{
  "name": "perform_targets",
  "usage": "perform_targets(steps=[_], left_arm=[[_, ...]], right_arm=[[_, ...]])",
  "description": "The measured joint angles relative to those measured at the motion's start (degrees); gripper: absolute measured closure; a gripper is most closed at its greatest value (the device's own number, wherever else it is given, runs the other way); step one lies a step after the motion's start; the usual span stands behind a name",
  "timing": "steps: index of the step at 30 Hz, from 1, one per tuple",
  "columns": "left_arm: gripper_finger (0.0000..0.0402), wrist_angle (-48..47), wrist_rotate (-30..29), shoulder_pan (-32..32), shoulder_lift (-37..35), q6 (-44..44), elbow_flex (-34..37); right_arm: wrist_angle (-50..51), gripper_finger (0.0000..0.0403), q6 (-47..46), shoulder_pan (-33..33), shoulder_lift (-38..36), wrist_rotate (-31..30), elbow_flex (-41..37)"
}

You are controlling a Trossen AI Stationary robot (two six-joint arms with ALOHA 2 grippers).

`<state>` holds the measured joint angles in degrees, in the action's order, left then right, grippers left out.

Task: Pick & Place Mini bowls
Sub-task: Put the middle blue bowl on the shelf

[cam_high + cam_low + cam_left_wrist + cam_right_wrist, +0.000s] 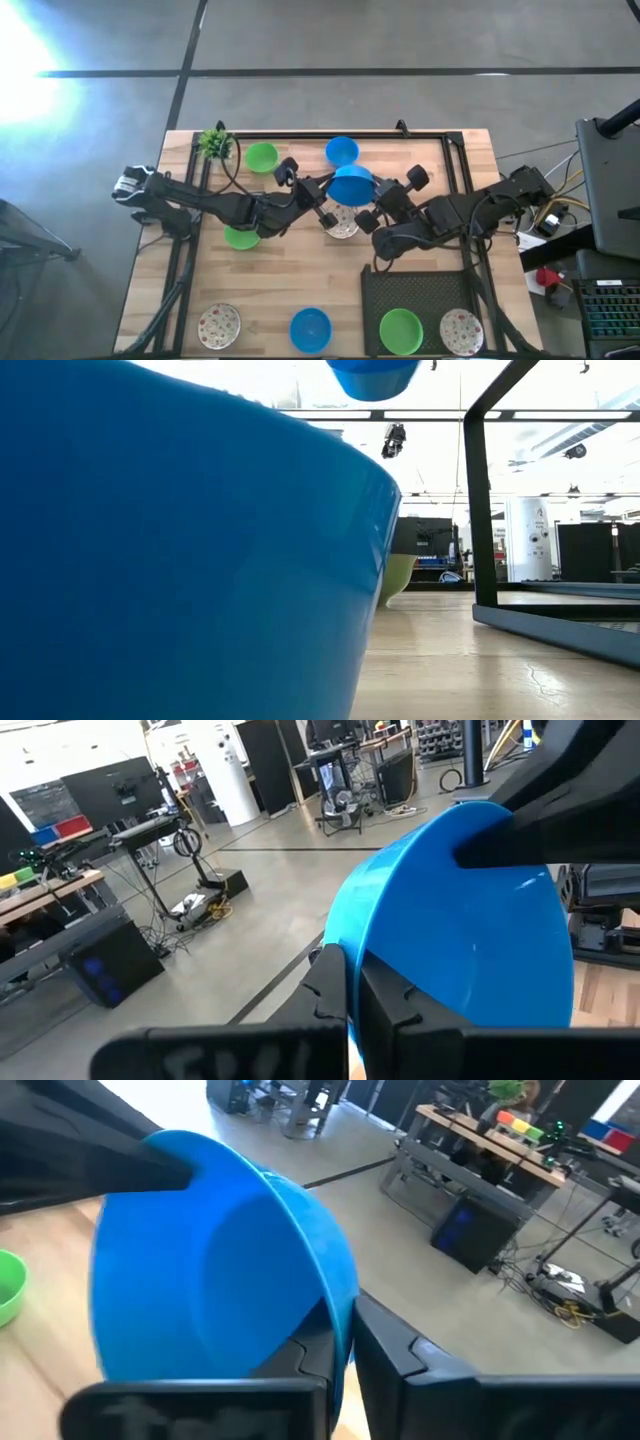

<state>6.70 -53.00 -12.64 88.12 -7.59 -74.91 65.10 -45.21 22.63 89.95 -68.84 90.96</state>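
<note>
A blue mini bowl (350, 185) hangs above the table's middle between both arms. My left gripper (350, 988) reaches in from the left and is shut on one side of the bowl's rim. My right gripper (342, 1338) comes from the right and is shut on the opposite side. Directly below, a speckled bowl (341, 222) rests on the table. Another blue bowl (342, 152) and a green one (261, 156) sit further back. A second green bowl (240, 237) lies partly under my left arm. My left gripper pinches the bowl's rim (352, 955) with one finger on each side of the wall, coming about level from the table's left. The bowl is lifted clear. My right gripper pinches the opposite rim (345, 1305) the same way, slanting slightly down from the right.
A speckled bowl (219, 325), a blue bowl (310, 329), a green bowl (400, 329) and another speckled one (461, 331) line the near edge. A black mesh tray (415, 290) lies near right. A potted plant (214, 143) stands far left, and a black frame (455, 150) rims the table.
</note>
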Motion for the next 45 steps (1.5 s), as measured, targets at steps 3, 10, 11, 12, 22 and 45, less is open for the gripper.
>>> perform_targets(steps=[3,10,11,12,22,45], left_arm=[[0.0394,-0.07,0.48,-0.02,-0.04,0.14,0.00],[0.0357,-0.64,-0.01,-0.14,-0.08,1.26,0.00],[0.0351,-0.66,0.05,-0.16,-0.07,1.39,0.00],[0.0345,-0.66,0.07,-0.18,-0.07,1.69,0.00],[0.0295,-1.08,-0.86,-0.81,-0.09,2.16,-0.51],[0.0292,-1.38,-1.90,-2.87,-1.41,2.08,-0.59]], right_arm=[[0.07,0.0389,0.02,-0.01,0.00,0.04,-0.07],[-0.33,0.0394,0.20,-0.28,-0.02,1.14,-0.07],[-0.36,0.0394,0.22,-0.38,0.00,1.19,-0.07],[-0.39,0.0394,0.22,-0.42,0.00,1.35,-0.07],[1.26,0.0395,0.23,-2.35,-1.07,5.96,-0.07],[21.91,0.0395,-5.94,-4.91,-12.53,28.94,-1.02]])
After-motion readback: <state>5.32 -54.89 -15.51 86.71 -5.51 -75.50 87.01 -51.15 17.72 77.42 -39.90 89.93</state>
